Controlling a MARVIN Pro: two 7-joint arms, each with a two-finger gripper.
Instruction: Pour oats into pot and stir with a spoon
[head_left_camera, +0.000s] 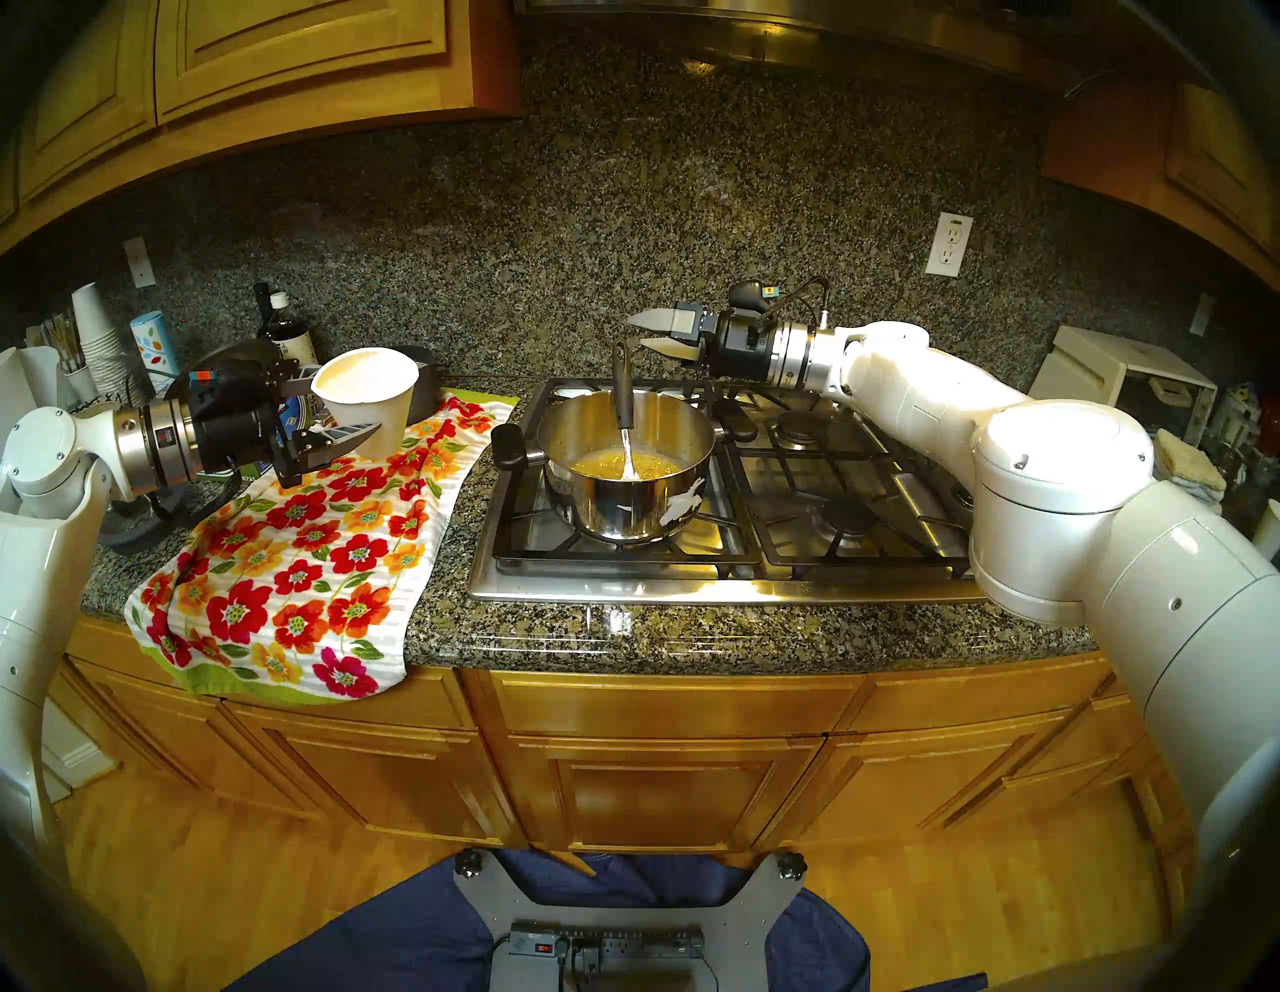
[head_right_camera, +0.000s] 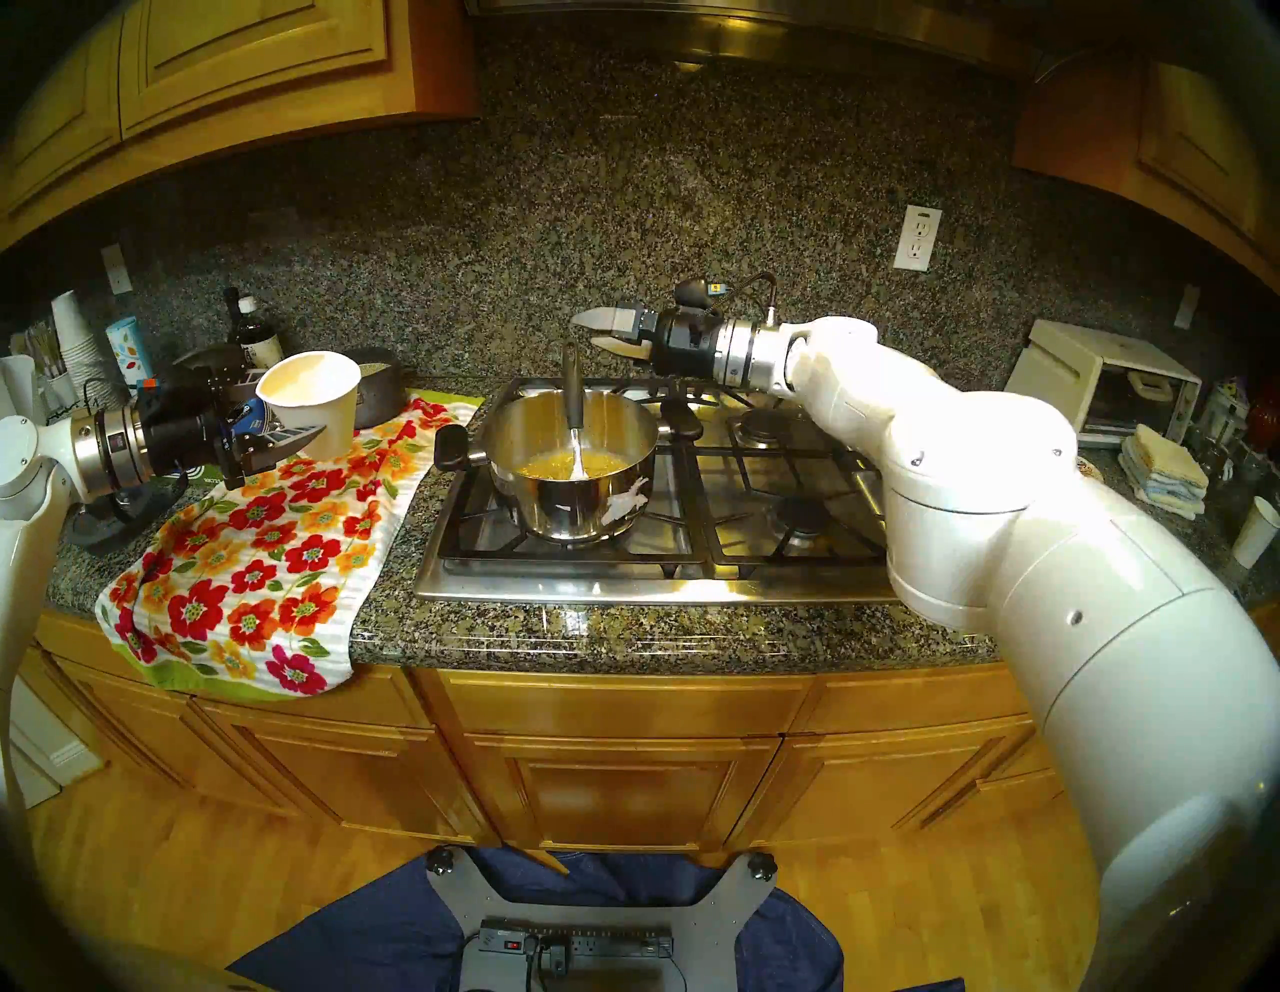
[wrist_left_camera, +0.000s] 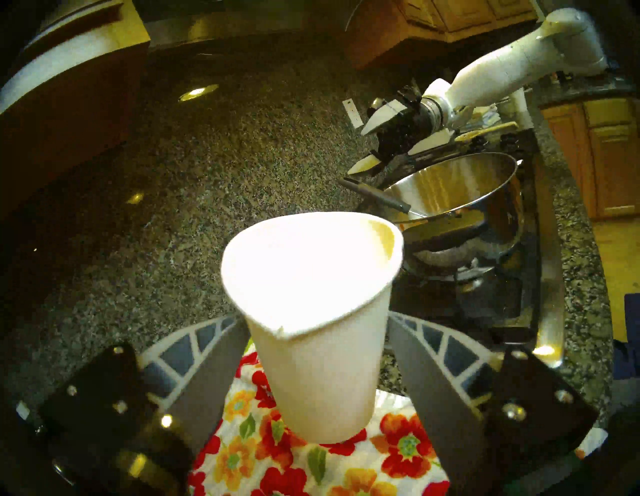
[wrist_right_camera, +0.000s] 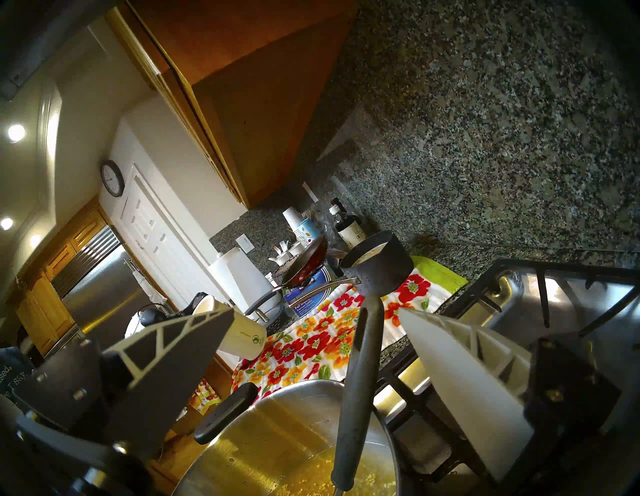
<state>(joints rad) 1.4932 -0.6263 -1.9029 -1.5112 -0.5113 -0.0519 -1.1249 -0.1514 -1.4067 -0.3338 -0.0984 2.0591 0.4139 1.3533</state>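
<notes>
The steel pot (head_left_camera: 627, 512) stands on the front left burner, its stubby black handle (head_left_camera: 509, 443) pointing left. Golden oats (head_left_camera: 602, 464) lie in liquid at its bottom. The spoon (head_left_camera: 623, 402) stands in them and leans on the far rim, black handle up. My right gripper (head_left_camera: 636, 331) hovers open just behind and above the handle top; in the right wrist view the spoon handle (wrist_right_camera: 360, 381) rises untouched between the spread fingers. My left gripper (wrist_left_camera: 316, 318) lies against both sides of a white paper cup (wrist_left_camera: 311, 311), which is held up above the floral towel with its rim pinched oval.
The floral towel (head_left_camera: 312, 554) drapes over the counter edge left of the gas hob (head_left_camera: 796, 485). Behind the cup sit a dark grey saucepan (head_right_camera: 377, 388), a frying pan (wrist_right_camera: 304, 256), a bottle (head_left_camera: 284, 332) and stacked paper cups (head_left_camera: 97, 332). A toaster oven (head_left_camera: 1122, 381) stands far right.
</notes>
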